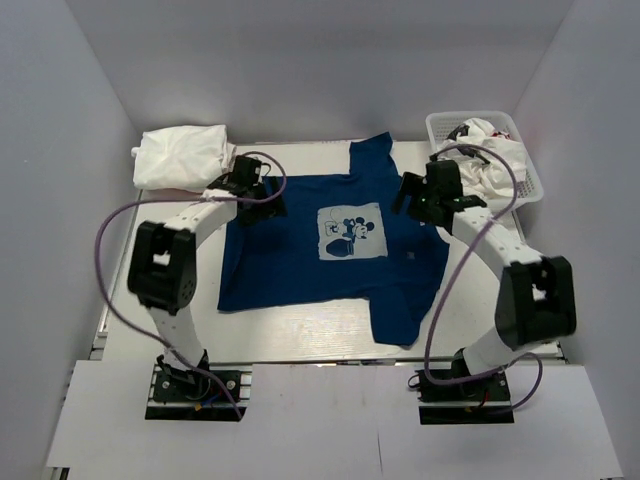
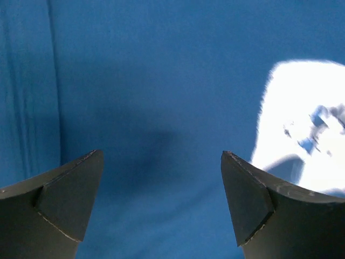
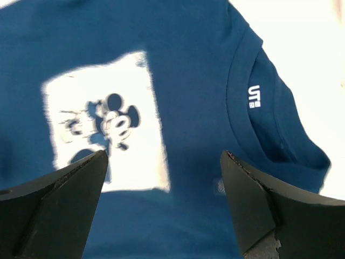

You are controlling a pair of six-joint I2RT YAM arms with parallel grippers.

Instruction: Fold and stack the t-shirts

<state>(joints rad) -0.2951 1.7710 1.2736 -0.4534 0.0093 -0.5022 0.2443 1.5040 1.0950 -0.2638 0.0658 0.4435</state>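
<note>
Navy blue cotton t-shirt (image 1: 290,265) spread flat mid-table, its pale square cartoon print (image 1: 350,232) facing up.

The left gripper (image 2: 161,156) and right gripper (image 3: 164,156) hover over the shirt's far part, jaws spread wide and holding nothing. A bundled white t-shirt (image 1: 182,155) lies at the far left. More white cloth (image 1: 493,150) fills the white plastic mesh basket (image 1: 531,172) at the far right.

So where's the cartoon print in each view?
Top external: print near the picture's centre, in the middle of the tee.
Left wrist: print at the right edge, blurred.
Right wrist: print left of centre, collar to its right.
Shared landmark: the navy tee surrounding it in all three.
</note>
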